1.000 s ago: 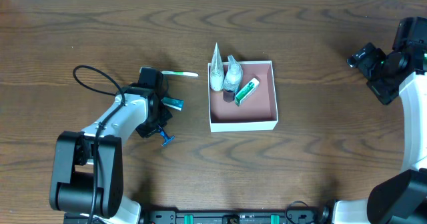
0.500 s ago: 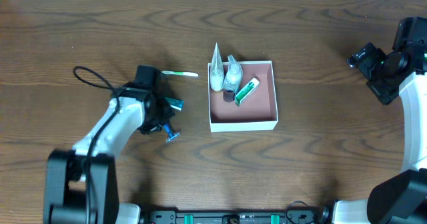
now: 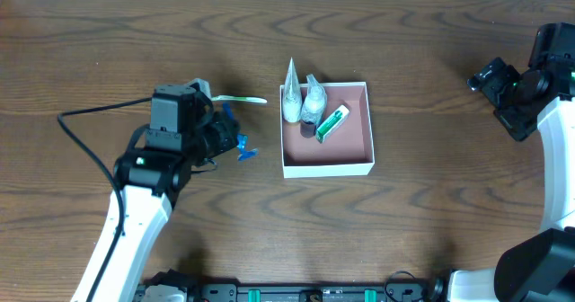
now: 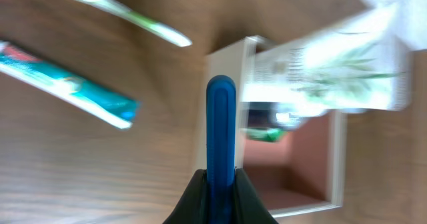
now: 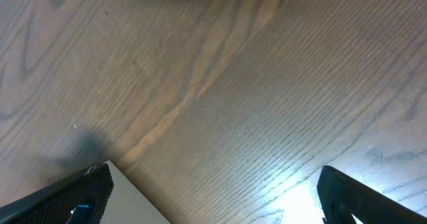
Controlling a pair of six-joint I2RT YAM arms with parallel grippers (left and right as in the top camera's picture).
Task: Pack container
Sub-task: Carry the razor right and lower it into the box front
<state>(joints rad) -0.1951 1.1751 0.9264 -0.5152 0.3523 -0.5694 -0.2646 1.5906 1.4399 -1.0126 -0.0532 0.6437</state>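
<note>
The container (image 3: 350,147) is a shallow square box with white walls and a pinkish-brown inside, at mid-table. In it lie two white tubes (image 3: 292,100), a green-and-white tube (image 3: 331,122) and a small dark item. My left gripper (image 3: 229,140) is just left of the container and shut on a blue handled item (image 3: 245,150). In the left wrist view the blue handle (image 4: 220,124) sticks up between the shut fingers (image 4: 220,187), pointing at the container's near wall (image 4: 227,57). My right gripper (image 3: 501,88) is open and empty at the far right; it also shows in the right wrist view (image 5: 213,191).
A green-and-white toothbrush (image 3: 243,100) lies on the table left of the container, also in the left wrist view (image 4: 127,14). A teal tube (image 4: 67,84) lies on the table beside it. A black cable (image 3: 90,118) trails from the left arm.
My left gripper has closed on the blue item, lifted it off the table and swung it up and right toward the container. The right arm has not moved.
</note>
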